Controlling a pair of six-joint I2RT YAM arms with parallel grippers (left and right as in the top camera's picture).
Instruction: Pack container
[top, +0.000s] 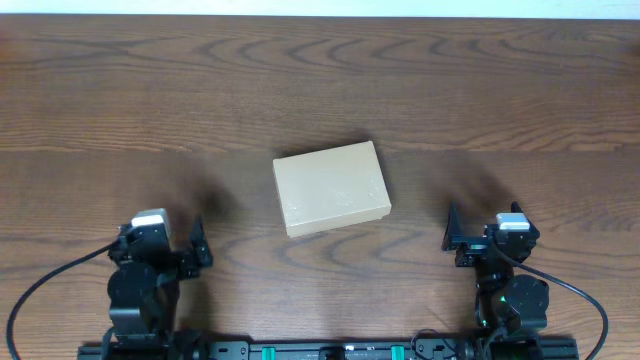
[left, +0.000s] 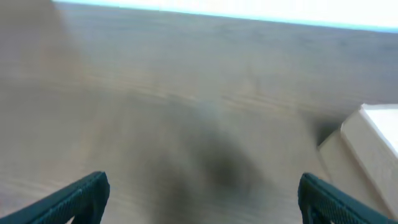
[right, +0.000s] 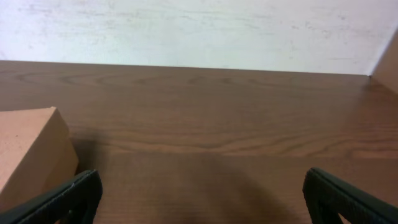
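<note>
The container (top: 331, 187) is a small plain tan cardboard box with its lid shut, lying flat at the middle of the wooden table. It also shows at the right edge of the left wrist view (left: 373, 149) and at the left edge of the right wrist view (right: 28, 155). My left gripper (top: 197, 250) is open and empty near the front left, apart from the box; its fingers frame bare table (left: 199, 196). My right gripper (top: 453, 238) is open and empty near the front right, also apart from the box (right: 199, 196).
The wooden table (top: 320, 90) stretches wide behind and beside the box. A white wall (right: 199, 31) stands beyond the far edge. Black cables run from both arm bases at the front edge.
</note>
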